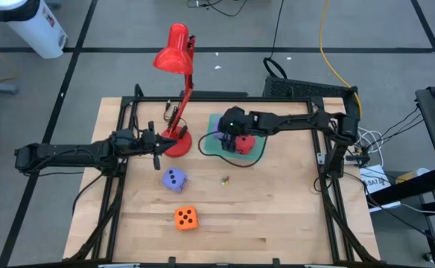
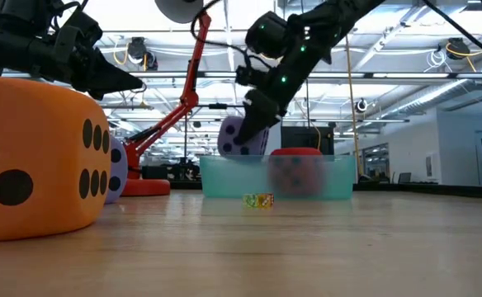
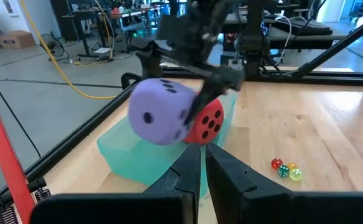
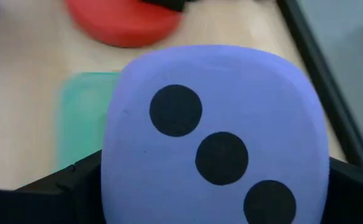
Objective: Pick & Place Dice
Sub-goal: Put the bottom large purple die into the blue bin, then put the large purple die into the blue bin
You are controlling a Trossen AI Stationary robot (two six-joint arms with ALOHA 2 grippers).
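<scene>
The right claw [image 2: 245,124] hangs over the teal tray [image 1: 256,152] with a purple-blue die [image 3: 160,112] between its fingers, which stand wide on either side of the cube; the die is clear of the tray floor and tilted, its three-pip face toward the wrist camera. Just below and beside this claw, the red die [image 3: 209,121] sits inside the tray. Well away from it, toward the front of the tabletop [image 1: 277,216], lie the second purple-blue die [image 1: 174,179] and, farther out, the orange die [image 1: 186,217]. A few tiny coloured dice [image 3: 285,170] rest between tray and front edge. The left claw [image 1: 158,145], pinched nearly closed and empty, waits by the red desk lamp's base [image 1: 176,143].
</scene>
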